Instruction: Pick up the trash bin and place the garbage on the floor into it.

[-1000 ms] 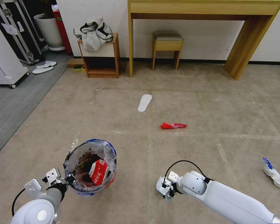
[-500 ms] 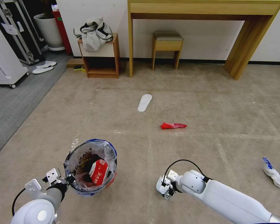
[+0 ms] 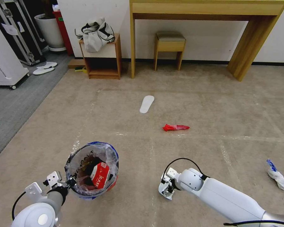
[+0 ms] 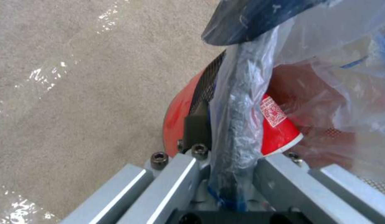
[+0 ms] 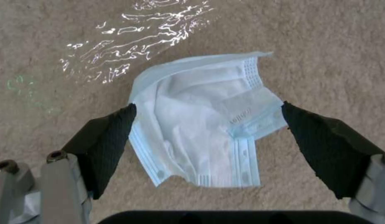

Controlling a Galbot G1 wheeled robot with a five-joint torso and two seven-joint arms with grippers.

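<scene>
Left gripper clenched on the bin rim, liner plastic pinched between its fingers; bin held low at the robot's front left, already carrying a red-white carton.

Right gripper down at the floor, jaws wide apart and straddling a pale blue face mask, one pad at each edge, nothing gripped yet.

Judgement for the grasp: the mask lies thin and flat on the carpet, so the pads should drop until they press the pile, then close slowly to bunch the fabric into a ridge. Closing too high will probably skim over it. Keep the bin steady and level meanwhile.

Still out on the floor: red wrapper ahead, crumpled white-and-blue litter far right.
</scene>
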